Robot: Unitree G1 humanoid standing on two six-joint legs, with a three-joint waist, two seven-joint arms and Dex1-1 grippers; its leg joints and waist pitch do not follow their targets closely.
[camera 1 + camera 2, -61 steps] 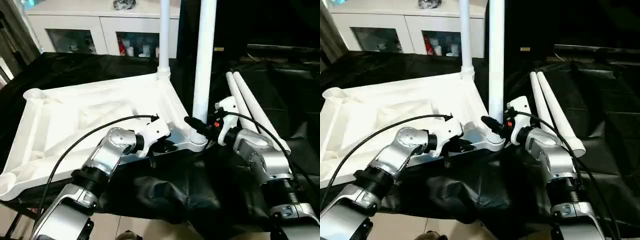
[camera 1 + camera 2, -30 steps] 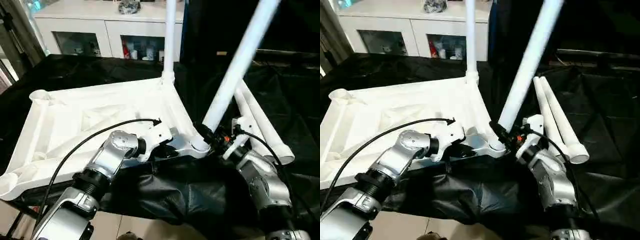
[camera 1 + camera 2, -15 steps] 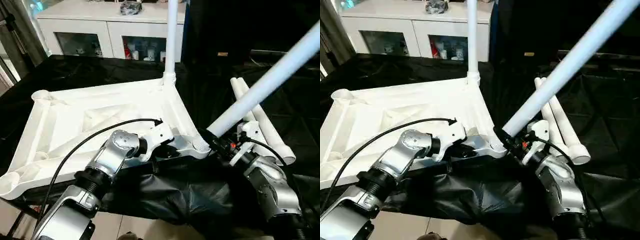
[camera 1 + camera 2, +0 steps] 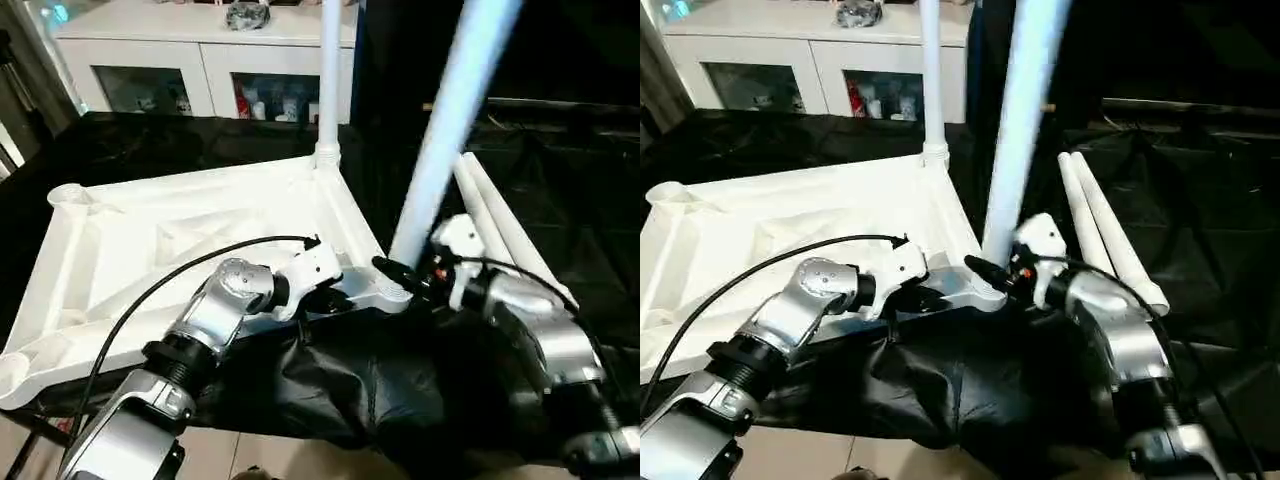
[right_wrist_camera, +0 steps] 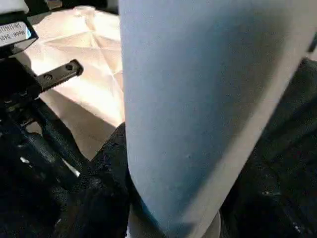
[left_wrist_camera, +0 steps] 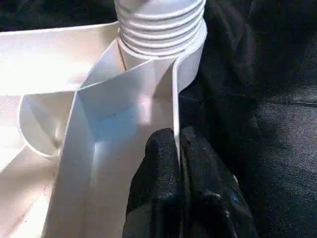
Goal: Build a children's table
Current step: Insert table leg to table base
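The children's table [image 4: 180,230] is lying upside down on the black-draped tabletop [image 4: 150,140]. The left pincer [image 6: 179,163] is clenching its near rim beside the near right corner socket [image 4: 392,293]. The right pincer [image 4: 392,268] is grasping a tilted leg [image 4: 445,130] at that socket. Two spare legs [image 4: 500,225] are lying to the right.

A white tubular leg [image 5: 198,114] fills the foreground, gripped between the right end effector [image 5: 163,208]'s black fingers [image 5: 106,173]; the white ribbed tabletop [image 5: 94,64] lies behind it.
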